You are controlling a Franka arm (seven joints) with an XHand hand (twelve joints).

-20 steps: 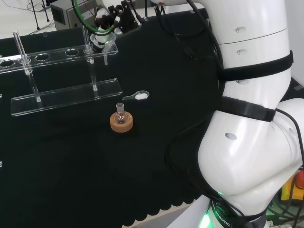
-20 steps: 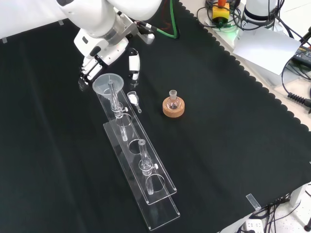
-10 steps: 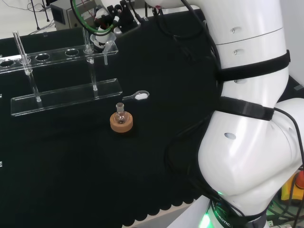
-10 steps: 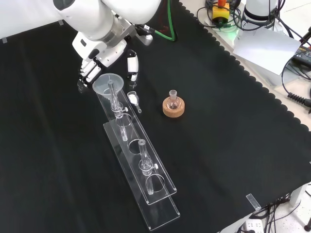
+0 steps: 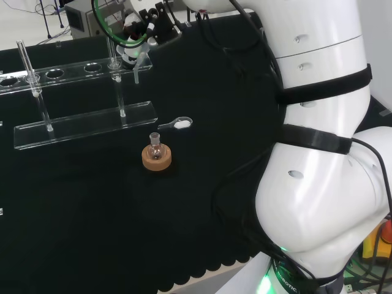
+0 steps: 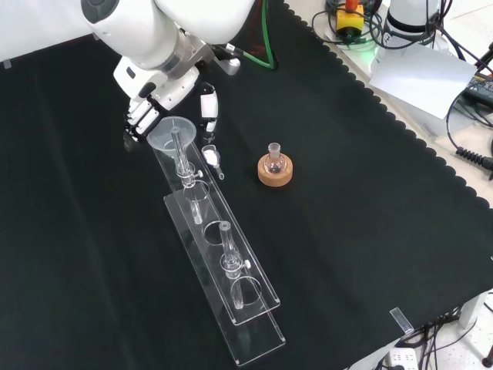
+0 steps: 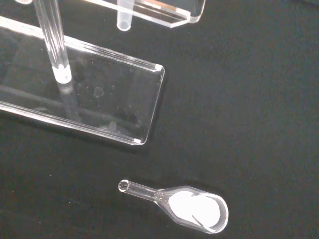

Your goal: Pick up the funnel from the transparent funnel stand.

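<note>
In the head view the hand [image 5: 136, 46] sits at the far right end of the clear stand [image 5: 86, 125], right where the funnel [image 5: 137, 61] hangs through the upper shelf; the funnel's stem points down below that shelf, so it looks still seated, and the hand seems placed to close round its cone from above. Whether the fingers are curled or straight I cannot tell here. A small flask [image 5: 155, 147] stands upright in a cork ring [image 5: 156, 159] in front of the stand, well clear of it, and a glass scoop [image 5: 177, 124] with white powder lies on the cloth [image 5: 202, 202] between them. In the front view the funnel [image 6: 172, 132] sits with its wide mouth up at the far end of the stand [image 6: 223, 270], stem through the top hole. The hand [image 6: 142, 116] lies at the cone's left rim with one separate digit [image 6: 208, 106] to its right, so the fingers appear spread either side of the cone, not yet closed on it; contact is unclear. The flask [image 6: 273, 158] looks near empty. In the wrist view the stand's base [image 7: 124, 107] lies flat, the funnel stem [image 7: 124, 20] hangs above it, and the scoop [image 7: 192, 206] holds a white heap in its bowl.
</note>
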